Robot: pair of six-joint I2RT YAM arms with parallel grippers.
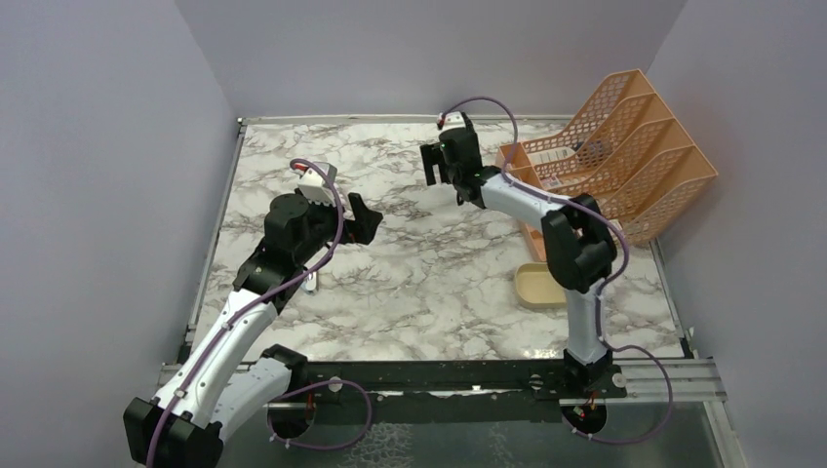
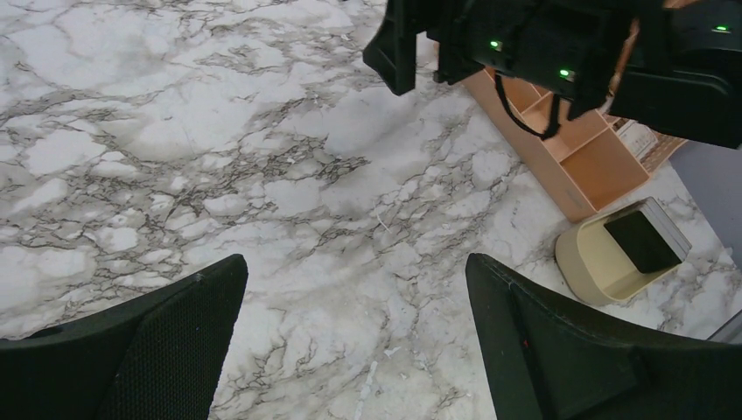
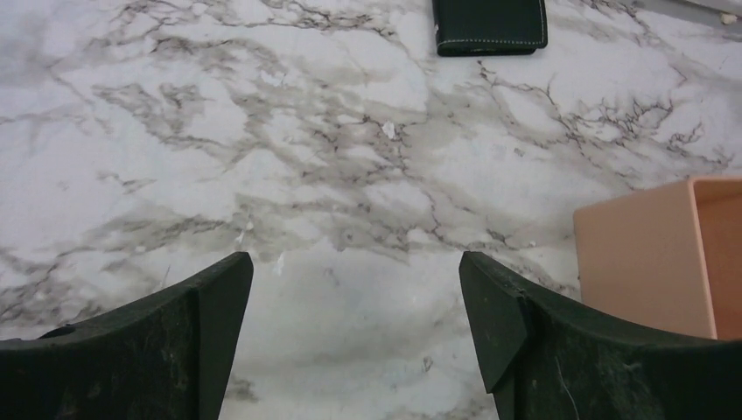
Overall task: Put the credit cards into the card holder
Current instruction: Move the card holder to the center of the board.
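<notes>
The card holder [image 3: 490, 22], a black wallet with pale stitching, lies shut flat on the marble ahead of my right gripper [image 3: 354, 262], which is open and empty above the table. My left gripper [image 2: 354, 267] also hangs open and empty over bare marble, mid-table [image 1: 366, 219]. Off to its right stands a tan dish [image 2: 582, 262]. In the dish a pale grey flat edge, possibly the credit cards [image 2: 675, 226], shows under a black square piece. From above, the right gripper [image 1: 437, 164] is at the back centre and the card holder is hidden.
An orange mesh file rack [image 1: 624, 156] stands at the back right, with a low orange box [image 2: 577, 162] in front of it. The tan dish [image 1: 539, 286] sits beside the right arm's elbow. Walls close the table on three sides.
</notes>
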